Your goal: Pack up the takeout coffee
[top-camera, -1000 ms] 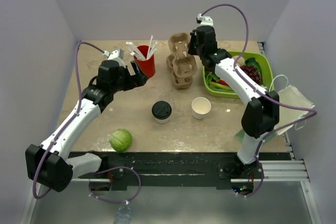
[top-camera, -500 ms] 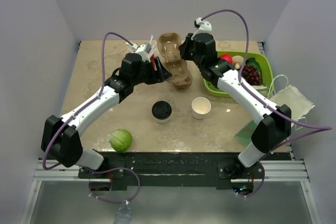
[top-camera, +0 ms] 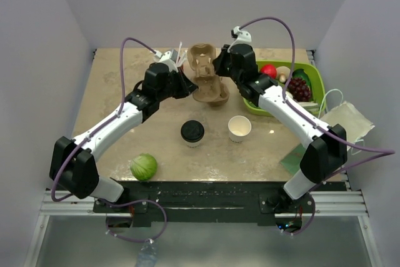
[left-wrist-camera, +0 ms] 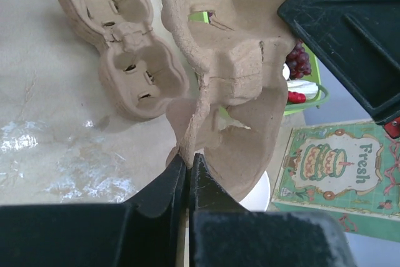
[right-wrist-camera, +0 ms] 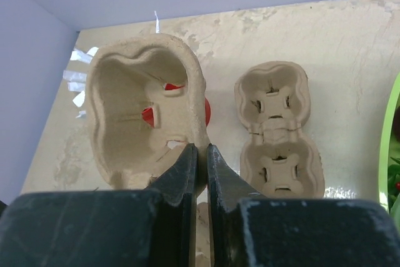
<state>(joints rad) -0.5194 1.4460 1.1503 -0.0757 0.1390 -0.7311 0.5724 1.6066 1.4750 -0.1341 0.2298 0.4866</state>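
The takeout coffee (top-camera: pixel 192 132), a white paper cup with a black lid, stands in the middle of the table, apart from both arms. A brown pulp cup carrier (top-camera: pixel 201 59) is held tilted above the table at the back. My left gripper (top-camera: pixel 186 84) is shut on its lower edge (left-wrist-camera: pixel 189 156). My right gripper (top-camera: pixel 219 67) is shut on its opposite rim (right-wrist-camera: pixel 201 147). In the left wrist view the carrier (left-wrist-camera: pixel 231 60) fills the middle. The right wrist view looks into one of the carrier's cup pockets (right-wrist-camera: pixel 137 104).
A second carrier (top-camera: pixel 212 94) lies flat under the held one. A lidless white cup (top-camera: pixel 239 128) stands right of the coffee. A green cabbage (top-camera: pixel 144 167) lies front left, a green basket (top-camera: pixel 312 73) of produce back right. White straws (top-camera: pixel 180 51) show behind my left wrist.
My left arm swung right from the red cup to the carrier and shut on its edge. My right gripper lifted and tilted the carrier off the one below.
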